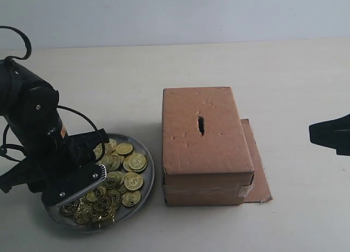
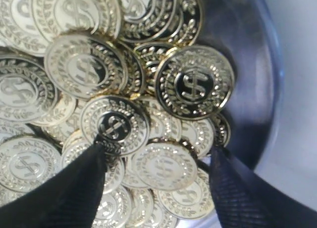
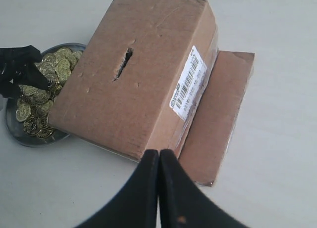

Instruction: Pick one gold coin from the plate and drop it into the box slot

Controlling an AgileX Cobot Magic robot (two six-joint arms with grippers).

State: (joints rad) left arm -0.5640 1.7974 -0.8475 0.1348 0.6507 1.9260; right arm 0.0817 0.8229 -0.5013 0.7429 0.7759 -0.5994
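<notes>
Down at left, left gripper over plate, jaws part open, nothing grasped.
One gold coin between its tips, on heap; box just right of plate, slot in top; right gripper far right, clenched, empty.

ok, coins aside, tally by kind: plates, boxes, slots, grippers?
plate: 1
box: 1
slot: 1
grippers: 2, left gripper and right gripper
Total: 5
</notes>
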